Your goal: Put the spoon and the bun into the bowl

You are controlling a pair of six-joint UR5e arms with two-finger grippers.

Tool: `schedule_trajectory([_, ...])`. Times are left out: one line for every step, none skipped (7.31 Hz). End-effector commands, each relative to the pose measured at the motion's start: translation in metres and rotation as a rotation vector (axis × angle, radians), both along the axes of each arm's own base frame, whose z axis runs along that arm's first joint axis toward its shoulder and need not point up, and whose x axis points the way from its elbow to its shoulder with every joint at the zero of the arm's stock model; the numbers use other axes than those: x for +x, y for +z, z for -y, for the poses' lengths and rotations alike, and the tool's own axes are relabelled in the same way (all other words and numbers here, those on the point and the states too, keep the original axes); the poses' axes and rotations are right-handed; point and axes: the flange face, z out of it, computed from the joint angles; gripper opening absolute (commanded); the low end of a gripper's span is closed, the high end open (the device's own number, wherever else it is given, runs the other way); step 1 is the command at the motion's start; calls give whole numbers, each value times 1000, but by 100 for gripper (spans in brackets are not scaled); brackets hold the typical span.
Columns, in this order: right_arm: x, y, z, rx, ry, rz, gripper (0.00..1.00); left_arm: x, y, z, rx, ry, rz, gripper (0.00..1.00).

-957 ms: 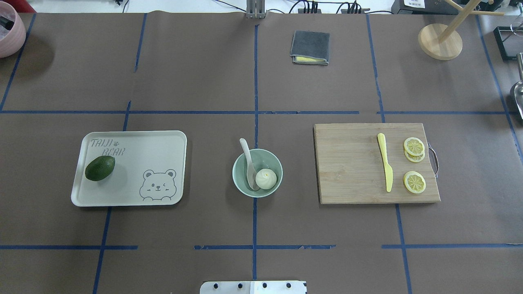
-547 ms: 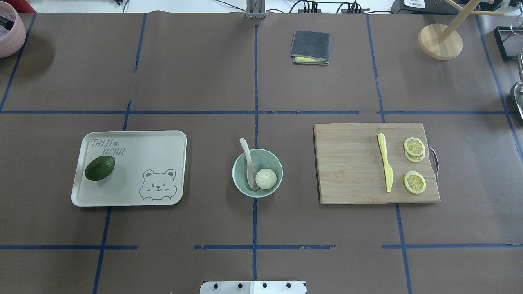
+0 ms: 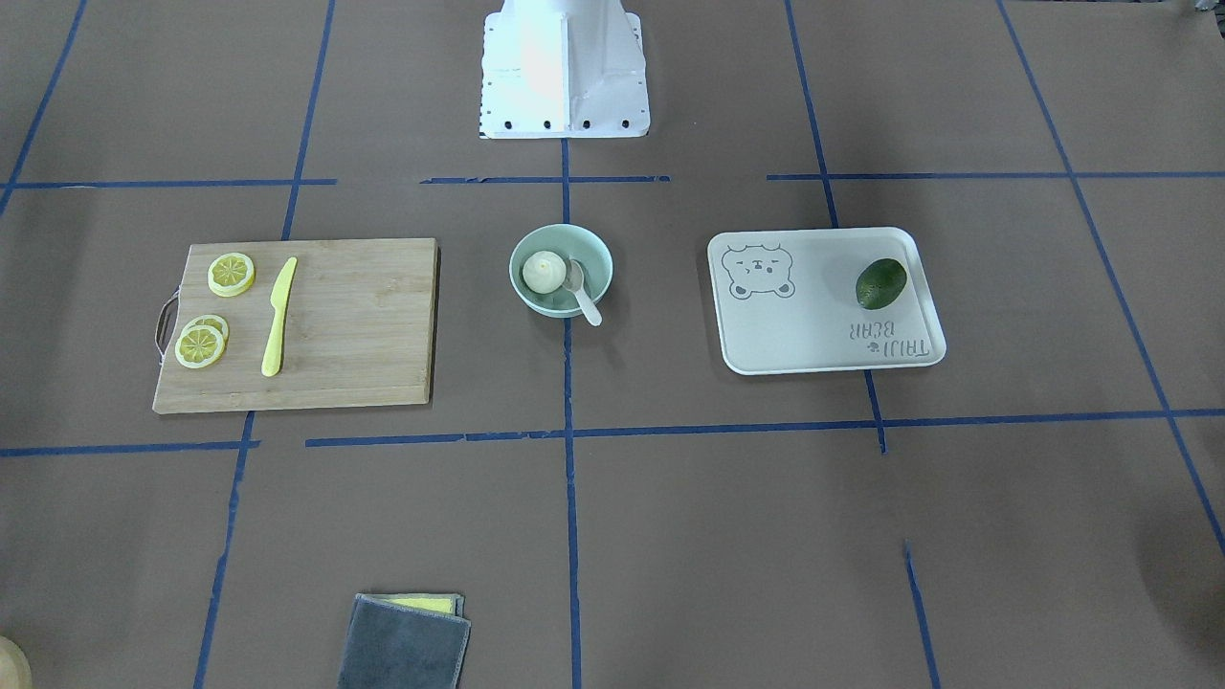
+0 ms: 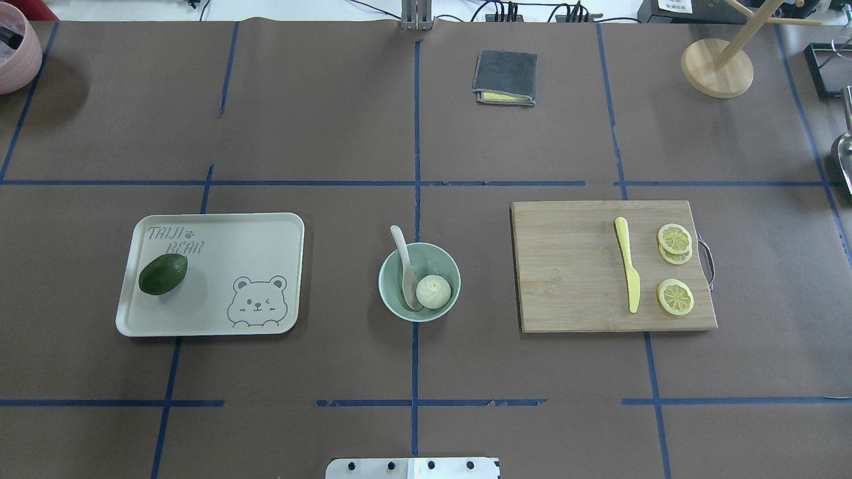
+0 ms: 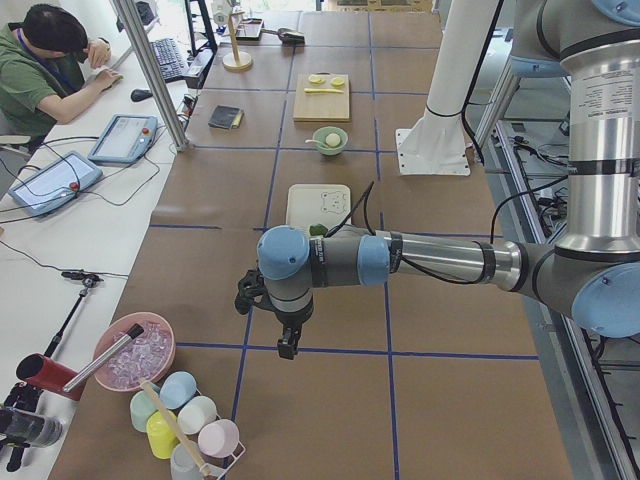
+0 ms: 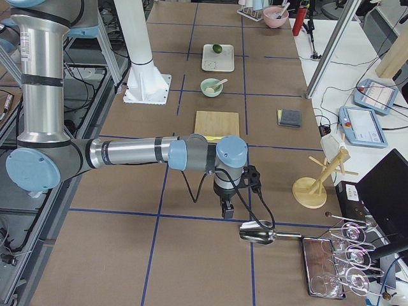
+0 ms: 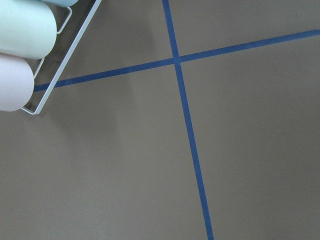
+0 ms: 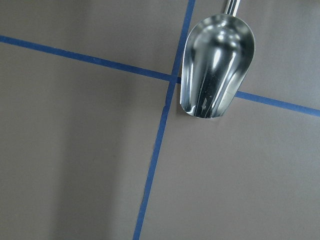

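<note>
I cannot tell either grip state: left gripper (image 5: 287,348) and right gripper (image 6: 227,213) hang over flat matte paper (image 7: 125,165), far from the smooth bowl (image 4: 442,259) holding spoon (image 4: 404,263) and pleated bun (image 4: 433,291).

Only one text can be read. In the overhead view, a white rectangular tray (image 4: 266,229) carries pale grey stencil-style capitals in its far left corner. The top line reads "TAIJI", followed by a small paw-print sign (image 4: 191,233). The line beneath reads "BEAR". A line drawing of a winking bear face (image 4: 257,303) is printed in the tray's near right corner. In the front-facing view the same words appear upside down. A white label (image 4: 675,5) on a dark box (image 4: 645,13) at the table's far edge is too small to read
</note>
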Motion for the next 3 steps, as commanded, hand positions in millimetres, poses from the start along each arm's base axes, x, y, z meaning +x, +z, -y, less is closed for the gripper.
schedule_trajectory([0,0,0,0,0,0,100,0,1,-1,-1,0,-1,100])
schedule_trajectory([0,0,0,0,2,5,100,0,0,0,0,0,-1,100])
schedule_trajectory([0,-1,0,2,0,6,100,0,0,0,0,0,-1,100])
